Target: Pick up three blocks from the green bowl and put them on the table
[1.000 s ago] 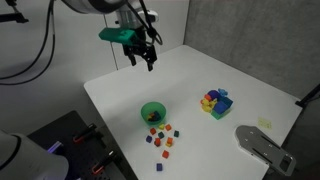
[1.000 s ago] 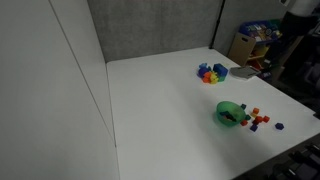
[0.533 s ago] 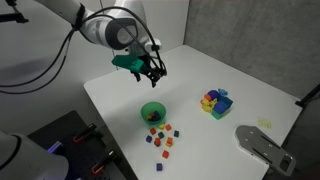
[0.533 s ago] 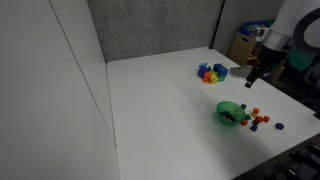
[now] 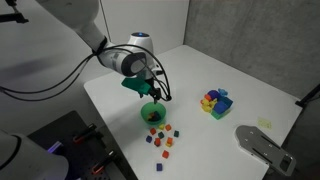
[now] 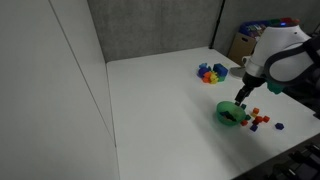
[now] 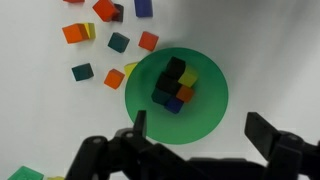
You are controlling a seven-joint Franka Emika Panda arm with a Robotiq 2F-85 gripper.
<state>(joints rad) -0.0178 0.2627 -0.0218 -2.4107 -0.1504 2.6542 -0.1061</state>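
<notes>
The green bowl (image 7: pixel 176 97) sits on the white table (image 5: pixel 190 85) and holds a small pile of blocks (image 7: pixel 174 84). It shows in both exterior views (image 5: pixel 153 112) (image 6: pixel 231 113). Several loose blocks (image 7: pixel 108 45) lie on the table beside the bowl, also seen in the exterior views (image 5: pixel 162 137) (image 6: pixel 263 120). My gripper (image 7: pixel 200 135) is open and empty, hovering well above the bowl's rim with the fingers apart. It also shows in both exterior views (image 5: pixel 155 94) (image 6: pixel 240 97).
A bigger blue-yellow-red-green block cluster (image 5: pixel 215 102) stands further along the table, also in an exterior view (image 6: pixel 211 72). A grey metal plate (image 5: pixel 262 146) lies at a table corner. Dark grey wall panels stand behind the table.
The arm has come down from high above the green bowl but is still well above it. The gripper stays open. The blocks have not moved.
</notes>
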